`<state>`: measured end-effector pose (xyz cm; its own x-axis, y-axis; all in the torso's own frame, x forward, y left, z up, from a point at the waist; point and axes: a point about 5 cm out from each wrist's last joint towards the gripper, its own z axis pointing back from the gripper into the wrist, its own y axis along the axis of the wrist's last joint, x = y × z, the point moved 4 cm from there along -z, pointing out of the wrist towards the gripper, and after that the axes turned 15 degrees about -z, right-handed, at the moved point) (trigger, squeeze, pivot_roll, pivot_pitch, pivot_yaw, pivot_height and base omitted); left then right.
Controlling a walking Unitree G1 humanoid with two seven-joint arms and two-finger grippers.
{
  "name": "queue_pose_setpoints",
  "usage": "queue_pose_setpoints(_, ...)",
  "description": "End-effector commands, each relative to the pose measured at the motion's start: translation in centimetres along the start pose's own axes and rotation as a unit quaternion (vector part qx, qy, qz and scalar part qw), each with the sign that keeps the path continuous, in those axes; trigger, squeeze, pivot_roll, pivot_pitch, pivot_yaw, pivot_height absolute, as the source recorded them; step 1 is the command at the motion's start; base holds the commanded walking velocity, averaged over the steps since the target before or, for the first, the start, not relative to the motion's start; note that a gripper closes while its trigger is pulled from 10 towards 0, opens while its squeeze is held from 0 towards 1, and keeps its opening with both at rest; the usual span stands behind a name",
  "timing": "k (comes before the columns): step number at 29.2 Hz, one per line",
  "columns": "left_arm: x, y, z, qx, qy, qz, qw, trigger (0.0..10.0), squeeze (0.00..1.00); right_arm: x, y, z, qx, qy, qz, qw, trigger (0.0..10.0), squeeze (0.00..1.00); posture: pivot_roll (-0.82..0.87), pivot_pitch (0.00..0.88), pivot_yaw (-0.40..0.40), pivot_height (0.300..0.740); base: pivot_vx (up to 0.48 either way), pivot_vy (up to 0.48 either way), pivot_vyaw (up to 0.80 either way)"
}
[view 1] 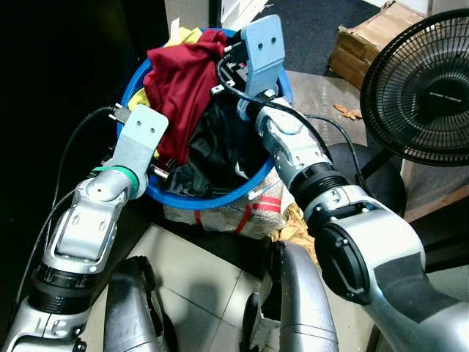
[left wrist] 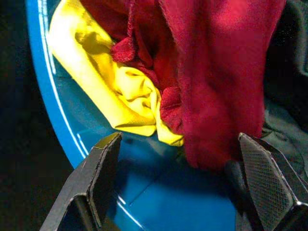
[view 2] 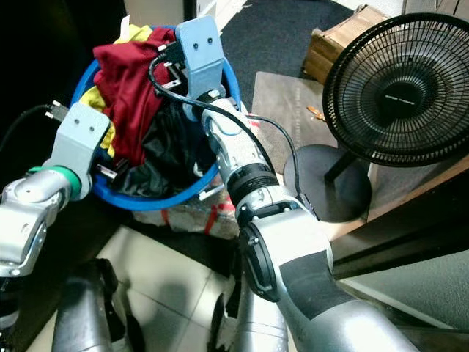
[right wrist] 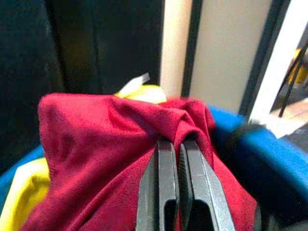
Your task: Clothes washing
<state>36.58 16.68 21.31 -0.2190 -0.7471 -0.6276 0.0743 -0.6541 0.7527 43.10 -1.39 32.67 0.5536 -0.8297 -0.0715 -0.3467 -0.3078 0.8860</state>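
A blue laundry basket [view 1: 192, 198] holds a dark red garment [view 1: 179, 81], a yellow cloth [left wrist: 115, 91] and a black garment [view 1: 216, 150]. My right gripper [right wrist: 178, 147] is shut on a fold of the red garment near the basket's far rim and holds it up above the pile. My left gripper [left wrist: 180, 159] reaches over the basket's near left rim, open, with its fingers [left wrist: 103, 166] on either side of the red garment's lower edge, beside the blue inner wall of the basket.
A black floor fan [view 1: 421, 84] stands close on the right, with a cardboard box [view 1: 370, 40] behind it. The basket rests on a wrapped bundle [view 1: 234, 213]. To the left is dark. Pale floor tiles [view 1: 198, 293] lie between my legs.
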Motion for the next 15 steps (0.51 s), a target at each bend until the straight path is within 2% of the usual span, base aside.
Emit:
queue_pose_setpoints(1, 0.8, -4.7, -0.1, -0.093, -0.011, 0.015, 0.995, 10.0, 0.0, 1.6, 5.0, -0.3, 0.096, -0.023, 0.022, 0.995, 0.0, 0.0, 0.15, 0.272, -0.048, 0.465, 0.0, 0.0, 0.0)
queue_pose_setpoints(2, 0.7, -4.6, -0.2, -0.09, -0.009, 0.016, 0.996, 10.0, 0.0, 1.7, 6.5, -0.3, 0.13, -0.025, 0.031, 0.991, 0.0, 0.0, 0.14, 0.269, -0.047, 0.465, 0.0, 0.0, 0.0)
queue_pose_setpoints(3, 0.7, -4.6, -0.2, -0.09, -0.009, 0.016, 0.996, 10.0, 0.0, 1.7, 6.5, -0.3, 0.13, -0.025, 0.031, 0.991, 0.0, 0.0, 0.14, 0.269, -0.047, 0.465, 0.0, 0.0, 0.0)
queue_pose_setpoints(4, 0.5, -4.3, -0.3, -0.082, -0.004, 0.018, 0.996, 10.0, 0.0, 1.7, 8.6, -0.1, 0.169, -0.027, 0.045, 0.984, 3.5, 0.0, 0.14, 0.255, -0.047, 0.465, 0.0, 0.0, 0.0)
queue_pose_setpoints(5, 0.5, -4.3, -0.3, -0.082, -0.004, 0.018, 0.996, 10.0, 0.0, 1.7, 8.6, -0.1, 0.169, -0.027, 0.045, 0.984, 3.5, 0.0, 0.14, 0.255, -0.047, 0.465, 0.0, 0.0, 0.0)
queue_pose_setpoints(6, -0.2, -3.0, -0.5, -0.051, 0.011, 0.024, 0.998, 10.0, 0.0, 1.9, 10.7, 0.2, 0.209, -0.029, 0.062, 0.975, 10.0, 0.0, 0.14, 0.229, -0.045, 0.465, 0.0, 0.0, 0.0)
queue_pose_setpoints(8, -0.2, -3.0, -0.5, -0.051, 0.011, 0.024, 0.998, 10.0, 0.0, 1.9, 10.7, 0.2, 0.209, -0.029, 0.062, 0.975, 10.0, 0.0, 0.14, 0.229, -0.045, 0.465, 0.0, 0.0, 0.0)
queue_pose_setpoints(9, -0.8, -1.2, -0.5, -0.005, 0.027, 0.034, 0.999, 10.0, 0.0, 2.0, 12.7, 0.8, 0.247, -0.032, 0.081, 0.965, 10.0, 0.0, 0.14, 0.219, -0.045, 0.465, 0.0, 0.0, 0.0)
queue_pose_setpoints(11, -0.8, -1.2, -0.5, -0.005, 0.027, 0.034, 0.999, 10.0, 0.0, 2.0, 12.7, 0.8, 0.247, -0.032, 0.081, 0.965, 10.0, 0.0, 0.14, 0.219, -0.045, 0.465, 0.0, 0.0, 0.0)
queue_pose_setpoints(12, -1.3, 0.8, -0.4, 0.048, 0.035, 0.045, 0.997, 10.0, 0.0, 2.2, 14.4, 1.4, 0.279, -0.036, 0.096, 0.955, 10.0, 0.0, 0.13, 0.197, -0.046, 0.465, 0.0, 0.0, 0.0)
queue_pose_setpoints(13, -1.3, 0.8, -0.4, 0.048, 0.035, 0.045, 0.997, 10.0, 0.0, 2.2, 14.4, 1.4, 0.279, -0.036, 0.096, 0.955, 10.0, 0.0, 0.13, 0.197, -0.046, 0.465, 0.0, 0.0, 0.0)
queue_pose_setpoints(14, -1.4, 3.3, 0.4, 0.113, 0.032, 0.057, 0.991, 10.0, 0.0, 2.6, 15.5, 2.2, 0.296, -0.04, 0.085, 0.951, 10.0, 0.0, 0.12, 0.18, -0.048, 0.465, 0.0, 0.0, 0.0)
queue_pose_setpoints(15, -1.4, 3.3, 0.4, 0.113, 0.032, 0.057, 0.991, 10.0, 0.0, 2.6, 15.5, 2.2, 0.296, -0.04, 0.085, 0.951, 10.0, 0.0, 0.12, 0.18, -0.048, 0.465, 0.0, 0.0, 0.0)
